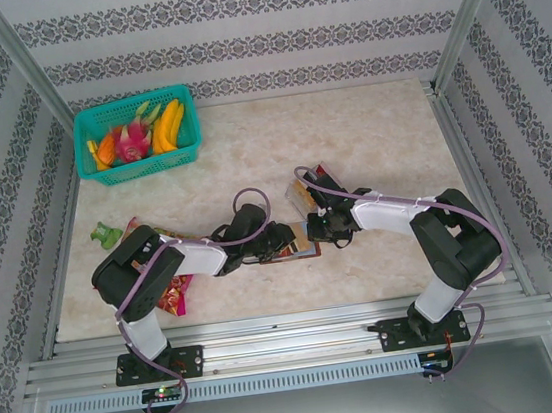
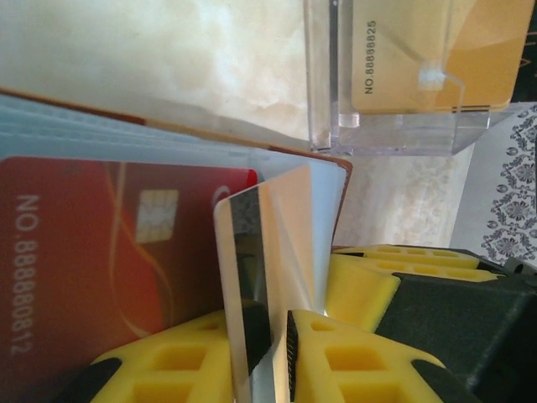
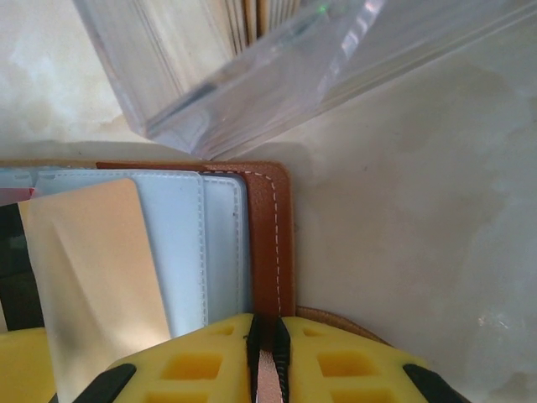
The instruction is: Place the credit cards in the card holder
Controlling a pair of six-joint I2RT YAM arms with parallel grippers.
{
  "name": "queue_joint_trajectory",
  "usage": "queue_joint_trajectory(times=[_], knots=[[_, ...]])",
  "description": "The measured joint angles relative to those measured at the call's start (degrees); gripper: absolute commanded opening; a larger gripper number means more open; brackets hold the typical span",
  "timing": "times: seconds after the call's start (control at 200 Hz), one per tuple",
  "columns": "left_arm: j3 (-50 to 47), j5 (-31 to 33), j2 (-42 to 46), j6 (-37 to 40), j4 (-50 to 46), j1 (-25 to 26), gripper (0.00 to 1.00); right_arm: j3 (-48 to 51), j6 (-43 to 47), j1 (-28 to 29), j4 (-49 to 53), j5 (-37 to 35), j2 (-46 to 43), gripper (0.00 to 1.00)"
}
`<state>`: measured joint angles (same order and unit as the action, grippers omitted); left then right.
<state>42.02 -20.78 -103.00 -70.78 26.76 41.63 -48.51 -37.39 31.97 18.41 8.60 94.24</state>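
Observation:
The brown leather card holder (image 1: 292, 251) lies open at the table's middle, between both grippers. Its grey-clear sleeves (image 2: 126, 138) hold a red credit card (image 2: 92, 252). A tan credit card (image 2: 285, 218) stands on edge, partly in a sleeve, between the fingers of my left gripper (image 2: 277, 344); the jaws are slightly apart around it. From the right wrist, the same tan card (image 3: 92, 277) shows lying over the sleeves. My right gripper (image 3: 268, 361) is partly open around the brown edge of the card holder (image 3: 268, 243). From above, the left gripper (image 1: 285, 238) and right gripper (image 1: 317, 230) almost meet.
A clear stand (image 2: 394, 101) holding upright cards sits just behind the holder, close to both grippers (image 1: 305, 195). A teal basket (image 1: 140, 168) of fruit is at the back left. A colourful snack packet (image 1: 171, 295) and a green item (image 1: 106, 233) lie near the left arm.

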Motion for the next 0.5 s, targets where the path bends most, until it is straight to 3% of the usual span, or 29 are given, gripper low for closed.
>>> queue_joint_trajectory(times=[0.385,0.5], knots=[[1.4,1.6,2.6,4.0,-8.5,-0.3,0.30,0.0,0.1,0.0,-0.1,0.0,0.0,0.20],[2.3,2.0,2.8,5.1,-10.6,-0.5,0.36,0.0,0.1,0.0,-0.1,0.0,0.0,0.20]])
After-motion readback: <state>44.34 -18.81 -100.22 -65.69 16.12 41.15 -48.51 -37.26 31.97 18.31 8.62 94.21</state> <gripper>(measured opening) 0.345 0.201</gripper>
